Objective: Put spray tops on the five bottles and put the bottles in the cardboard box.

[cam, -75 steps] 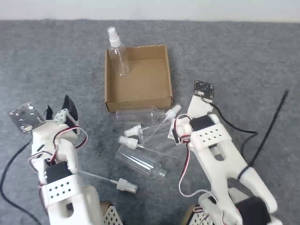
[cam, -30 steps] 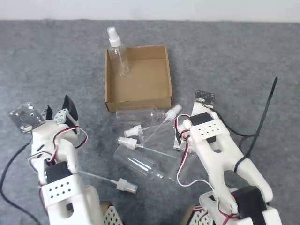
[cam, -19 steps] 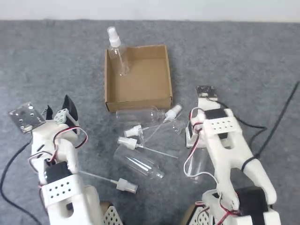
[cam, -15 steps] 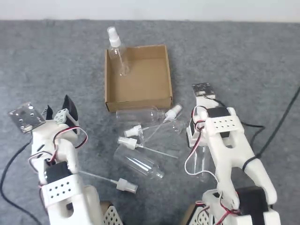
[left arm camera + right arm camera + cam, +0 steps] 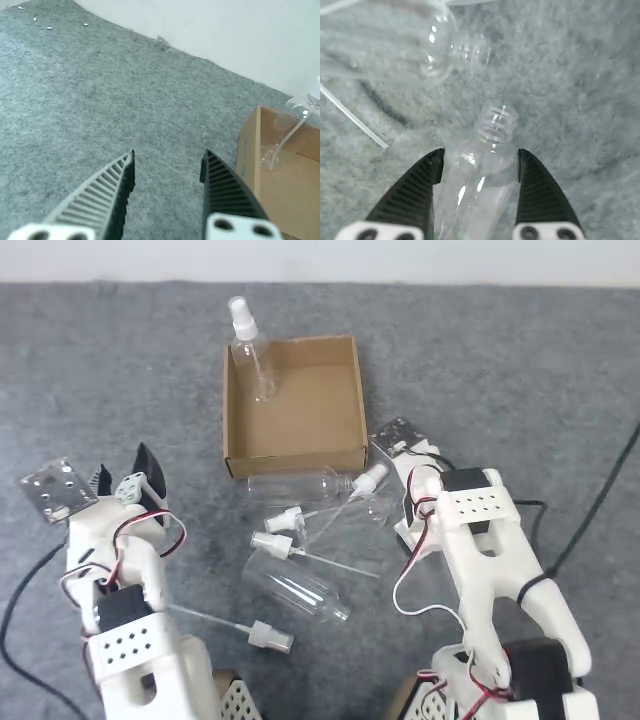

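In the right wrist view, my right gripper (image 5: 477, 156) is shut on a clear bottle (image 5: 492, 131) with a bare open neck; a second capless bottle (image 5: 447, 50) lies just beyond. From above, that gripper (image 5: 398, 502) sits right of the loose pile, below the cardboard box (image 5: 345, 390). One capped bottle (image 5: 252, 358) leans in the box's back left corner. Three capless bottles (image 5: 292, 485) (image 5: 300, 590) lie on the carpet among several loose spray tops (image 5: 370, 478) (image 5: 272, 543). My left gripper (image 5: 122, 472) is open over bare carpet at the left, its fingers (image 5: 117, 187) around nothing.
Grey carpet covers the whole table. Another spray top with a long tube (image 5: 270, 636) lies close to the left arm's base. The box wall (image 5: 250, 155) and the leaning bottle's tube (image 5: 292, 131) appear in the left wrist view. A black cable (image 5: 600, 490) trails at the right.
The right arm turned its wrist so the camera plate swung left towards the box. The left arm stayed still.
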You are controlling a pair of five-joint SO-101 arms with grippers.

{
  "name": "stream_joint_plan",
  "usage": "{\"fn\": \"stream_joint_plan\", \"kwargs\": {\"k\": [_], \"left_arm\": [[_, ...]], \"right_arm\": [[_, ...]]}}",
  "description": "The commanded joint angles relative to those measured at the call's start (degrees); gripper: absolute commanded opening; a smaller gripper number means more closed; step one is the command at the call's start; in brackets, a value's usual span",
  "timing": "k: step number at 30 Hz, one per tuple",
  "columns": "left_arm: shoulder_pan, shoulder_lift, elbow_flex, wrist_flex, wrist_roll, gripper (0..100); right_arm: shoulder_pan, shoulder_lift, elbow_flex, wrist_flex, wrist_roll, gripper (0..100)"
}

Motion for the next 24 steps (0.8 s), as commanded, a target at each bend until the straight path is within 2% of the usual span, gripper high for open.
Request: {"fn": "stream_joint_plan", "kwargs": {"k": [1, 4, 10, 15, 19, 24], "left_arm": [[0.35, -1.05, -0.48, -2.02, -0.44, 21], [0.35, -1.05, -0.48, -2.02, -0.44, 21], [0.35, -1.05, -0.48, -2.02, -0.53, 21], [0.35, -1.05, -0.48, -2.02, -0.53, 21], [0.35, -1.05, -0.4, -2.02, -0.62, 21], [0.35, -1.05, -0.4, -2.02, -0.62, 21]], "right_arm": [[-1.36, 0.22, -3.6, -0.84, -0.09, 7.1], [-2.68, 0.22, -3.6, -0.75, -3.43, 8.1], [-4.09, 0.22, -3.43, 0.48, -3.87, 21.8], [-4.09, 0.22, -3.43, 0.48, -4.31, 22.5], [-4.18, 0.22, -3.43, 0.92, -10.46, 22.8], [-4.62, 0.31, -3.34, 2.15, -11.69, 22.6]]}}
